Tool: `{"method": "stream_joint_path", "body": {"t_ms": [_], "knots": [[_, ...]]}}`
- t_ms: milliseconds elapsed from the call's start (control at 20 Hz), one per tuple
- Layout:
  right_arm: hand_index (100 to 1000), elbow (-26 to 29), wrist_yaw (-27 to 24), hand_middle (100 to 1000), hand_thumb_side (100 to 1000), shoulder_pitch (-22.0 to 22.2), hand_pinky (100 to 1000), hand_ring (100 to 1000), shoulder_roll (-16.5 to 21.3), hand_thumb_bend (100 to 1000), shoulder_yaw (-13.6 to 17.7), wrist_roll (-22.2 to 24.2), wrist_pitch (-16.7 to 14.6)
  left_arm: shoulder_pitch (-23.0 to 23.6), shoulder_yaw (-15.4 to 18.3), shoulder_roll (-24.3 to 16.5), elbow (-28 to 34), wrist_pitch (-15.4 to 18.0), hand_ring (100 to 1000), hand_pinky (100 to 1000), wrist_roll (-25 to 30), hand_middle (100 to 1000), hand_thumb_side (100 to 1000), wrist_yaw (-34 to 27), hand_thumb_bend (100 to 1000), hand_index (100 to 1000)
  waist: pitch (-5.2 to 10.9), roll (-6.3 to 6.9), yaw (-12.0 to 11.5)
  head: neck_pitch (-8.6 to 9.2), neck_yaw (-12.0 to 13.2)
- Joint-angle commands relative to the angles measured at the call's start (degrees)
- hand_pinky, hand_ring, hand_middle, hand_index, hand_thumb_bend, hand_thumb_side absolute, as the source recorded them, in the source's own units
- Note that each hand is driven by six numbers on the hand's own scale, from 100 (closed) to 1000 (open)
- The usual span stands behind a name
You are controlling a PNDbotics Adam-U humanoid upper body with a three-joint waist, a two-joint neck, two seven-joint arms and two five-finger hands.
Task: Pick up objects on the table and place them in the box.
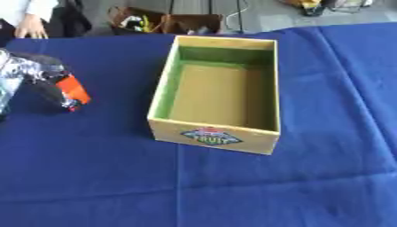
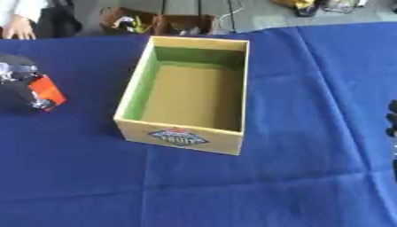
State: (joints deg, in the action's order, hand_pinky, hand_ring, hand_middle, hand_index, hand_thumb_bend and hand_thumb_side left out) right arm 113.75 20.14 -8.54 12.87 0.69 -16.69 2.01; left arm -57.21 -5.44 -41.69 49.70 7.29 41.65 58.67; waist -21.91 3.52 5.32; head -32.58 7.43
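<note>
An open cardboard box [image 1: 215, 141] with green inner walls and a fruit label on its front stands in the middle of the blue tablecloth; nothing lies inside it. At the left edge my left hand [image 1: 37, 82] hovers a little left of the box, fingers curled around an orange object [image 1: 74, 89] that sticks out toward the box. Its exact shape is blurred. Only a dark sliver of my right hand [image 2: 392, 119] shows at the right edge, well right of the box.
The blue cloth [image 1: 232, 186] covers the whole table, with folds running across the front. Beyond the far edge stand a brown basket and cardboard boxes [image 1: 167, 22] on the floor. A person's hand [image 1: 31, 30] rests at the far left corner.
</note>
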Motion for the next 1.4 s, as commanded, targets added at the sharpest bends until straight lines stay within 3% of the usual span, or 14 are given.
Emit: {"method": "stream_joint_path", "body": {"t_ms": [50, 500, 950, 1100, 1400], "knots": [[853, 0.8, 0.6, 793, 1000, -0.2, 766, 821, 0.4, 100, 0.1, 0.2, 0.0, -1.1, 0.5, -1.1, 0.3, -0.3, 369, 100, -1.8, 436, 387, 0.6, 234, 650, 1.06, -0.02, -0.1, 0.51, 0.2], [854, 0.8, 0.3, 793, 1000, 0.1, 766, 822, 0.5, 100, 0.2, 0.2, 0.1, -2.3, 0.8, -0.7, 2.1, -1.0, 317, 100, -5.4, 393, 320, 0.3, 106, 596, 1.91, 0.06, -0.6, -0.08, 0.0], [855, 0.8, -0.3, 794, 1000, 0.3, 766, 822, 0.9, 100, 0.4, 0.2, 0.4, -3.8, -0.2, 0.0, 6.0, -0.7, 308, 100, -4.3, 385, 296, -1.0, 100, 588, 3.27, 0.33, -0.9, -1.07, -0.5], [855, 0.8, -1.0, 793, 1000, 0.5, 766, 822, 1.5, 100, 0.1, 0.4, 0.2, -6.5, -2.6, 2.7, 8.9, 0.8, 304, 100, -5.2, 381, 281, -2.4, 100, 583, 4.98, 0.59, -0.8, -2.69, -1.6], [855, 0.8, -2.3, 794, 1000, 0.2, 765, 821, 2.4, 100, 0.0, 0.2, -0.6, -12.8, -5.6, 9.2, 16.7, 4.4, 290, 100, -4.1, 362, 257, -3.5, 100, 574, 6.21, 0.37, -0.9, -4.81, -3.2]]}}
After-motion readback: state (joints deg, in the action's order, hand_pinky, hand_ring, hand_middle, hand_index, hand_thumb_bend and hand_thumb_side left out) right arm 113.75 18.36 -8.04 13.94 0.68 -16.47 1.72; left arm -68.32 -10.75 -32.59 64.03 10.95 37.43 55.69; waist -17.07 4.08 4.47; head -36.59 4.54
